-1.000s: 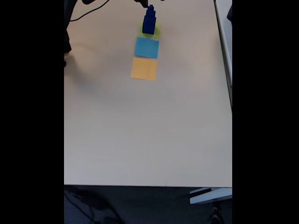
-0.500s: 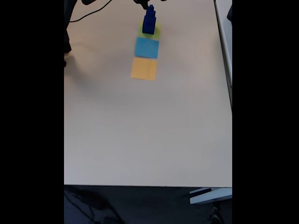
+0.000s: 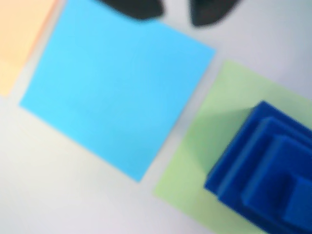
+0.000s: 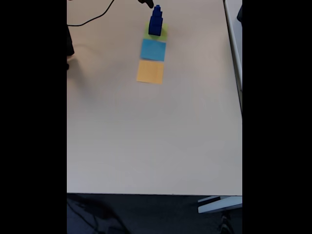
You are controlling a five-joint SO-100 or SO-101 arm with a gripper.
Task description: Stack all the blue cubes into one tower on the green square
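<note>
Pale beige table (image 4: 146, 136) stretches out under us in the fixed view, and right at its far end we've got the blue cubes (image 4: 156, 20) standing as one stepped tower, biggest at the bottom, narrowing toward the top. That tower sits squarely on the green square (image 4: 163, 33), whose lime edge peeks out around its base. Just nearer the camera than the green square lies the light-blue square (image 4: 153, 49), close beside it with a thin strip of table between, and beyond that, nearer again, the orange square (image 4: 150, 71). A black cable (image 4: 95, 17) curls across the table off to the left of the green square.

In the wrist view we look down on the blue cubes (image 3: 265, 175), nested steps of dark blue on the green square (image 3: 204, 161), with the light-blue square (image 3: 117, 92) alongside and a corner of the orange square (image 3: 19, 39) past it. The gripper (image 3: 175, 12) shows as two dark fingertips (image 3: 136, 9) at the top edge, over the far side of the light-blue square, spread apart with bare table between them and nothing held.
</note>
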